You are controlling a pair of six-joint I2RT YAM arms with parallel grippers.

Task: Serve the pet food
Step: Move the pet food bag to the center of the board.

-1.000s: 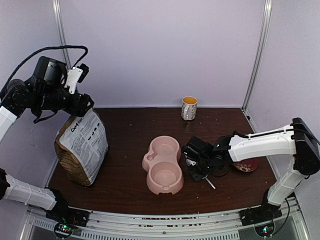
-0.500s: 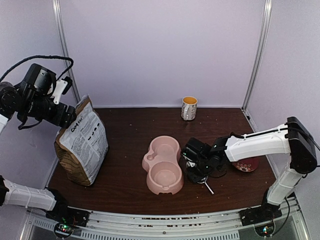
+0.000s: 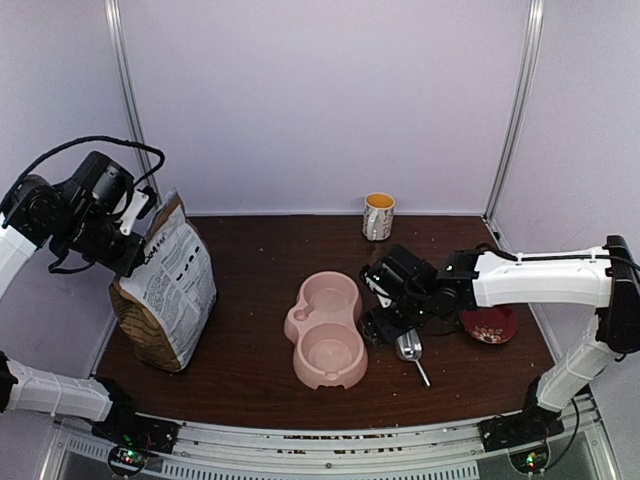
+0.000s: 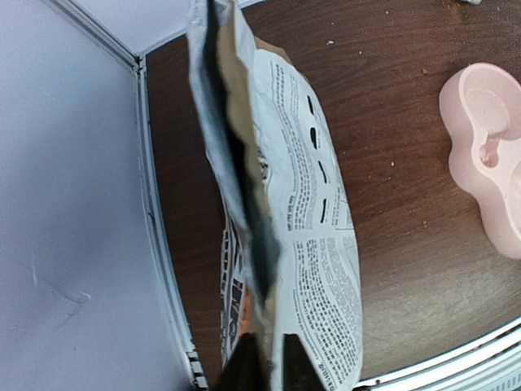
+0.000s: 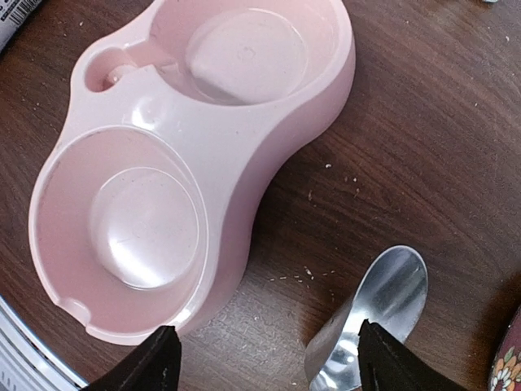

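No pet food shows in any view, and both hollows of the pink double bowl (image 3: 327,328) (image 5: 187,147) are empty. The brown paper bag (image 3: 165,290) (image 4: 309,244) stands upright at the left of the table. My left gripper (image 3: 140,245) (image 4: 270,371) is shut on the bag's top edge, one finger on each side of the paper. My right gripper (image 3: 380,325) (image 5: 269,366) hangs open just right of the bowl. A metal scoop (image 3: 408,348) (image 5: 383,305) lies on the table by its right finger, held by nothing.
A mug (image 3: 378,216) stands at the back of the table. A dark red plate (image 3: 488,325) lies to the right, under the right arm. Crumbs dot the wood between bowl and scoop. The left wall and its rail run close behind the bag.
My right gripper opened, let go of the scoop and drew back from it. My left gripper came down from above the bag and closed on its top edge.
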